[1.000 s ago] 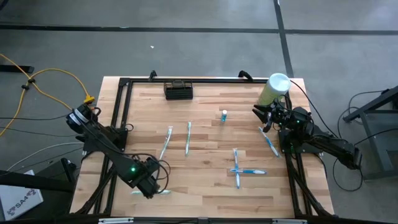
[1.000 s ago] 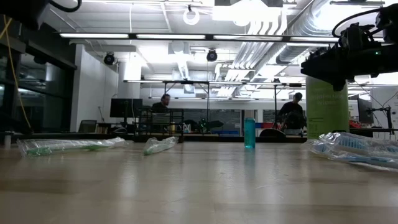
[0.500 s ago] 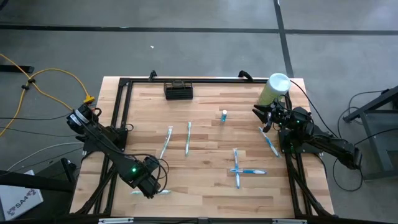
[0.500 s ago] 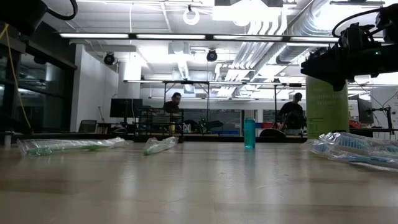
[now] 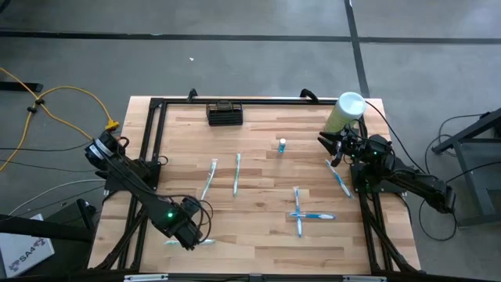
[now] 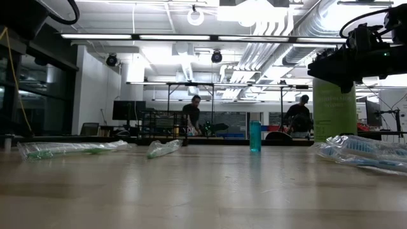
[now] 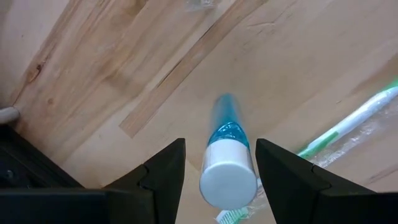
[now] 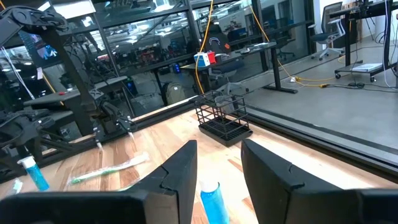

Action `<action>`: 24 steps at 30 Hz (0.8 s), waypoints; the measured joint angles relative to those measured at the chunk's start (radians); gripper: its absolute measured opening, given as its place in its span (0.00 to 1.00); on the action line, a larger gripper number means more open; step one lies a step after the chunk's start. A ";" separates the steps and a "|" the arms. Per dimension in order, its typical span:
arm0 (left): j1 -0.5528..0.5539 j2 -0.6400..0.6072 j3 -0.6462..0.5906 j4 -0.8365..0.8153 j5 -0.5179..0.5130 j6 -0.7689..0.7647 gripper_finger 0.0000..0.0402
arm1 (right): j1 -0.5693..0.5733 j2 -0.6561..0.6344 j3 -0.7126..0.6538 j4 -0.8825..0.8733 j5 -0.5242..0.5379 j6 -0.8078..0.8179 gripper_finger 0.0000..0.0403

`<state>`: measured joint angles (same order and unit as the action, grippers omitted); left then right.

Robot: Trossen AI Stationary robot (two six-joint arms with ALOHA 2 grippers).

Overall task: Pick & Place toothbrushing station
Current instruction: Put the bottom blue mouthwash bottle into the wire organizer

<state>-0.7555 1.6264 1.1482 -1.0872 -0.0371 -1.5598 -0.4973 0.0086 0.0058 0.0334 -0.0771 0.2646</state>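
Observation:
The toothbrushing station (image 5: 225,114), a small black slotted holder, stands on its base at the table's far edge. It also shows in the right wrist view (image 8: 224,118). No gripper is near it. My left gripper (image 5: 188,233) is open near the table's near left corner, pointing down. A blue tube with a white cap (image 7: 225,155) shows between its fingers, cap toward the camera. My right gripper (image 5: 327,145) is open and empty at the far right, above the table beside a pale green cylinder (image 5: 344,113). My left gripper has the blue tube's white cap (image 7: 227,183) between its two fingers (image 7: 168,174). A gap shows on one side of the cap. On the other side the cap's edge meets the finger's edge, and I cannot tell whether they touch.
A second small blue tube (image 5: 281,144) stands mid-table. Several wrapped toothbrushes lie about: two left of centre (image 5: 210,180), a crossed pair (image 5: 301,213) at the right, one (image 5: 338,178) by the right arm, and a green one (image 5: 205,241) by my left gripper. A black frame (image 5: 153,141) rims the table.
Both grippers stay where they were. In the room beyond the table a person has walked toward the right.

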 joint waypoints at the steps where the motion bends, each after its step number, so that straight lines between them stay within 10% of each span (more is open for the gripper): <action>1: 0.000 0.003 0.000 0.001 0.000 0.000 0.47 | 0.000 0.000 0.000 0.000 0.000 0.000 0.29; 24: 0.000 0.005 0.000 0.004 -0.005 -0.012 0.45 | 0.000 0.000 0.000 0.000 0.000 0.000 0.29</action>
<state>-0.7555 1.6318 1.1484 -1.0836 -0.0418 -1.5723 -0.4975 0.0086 0.0058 0.0334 -0.0772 0.2645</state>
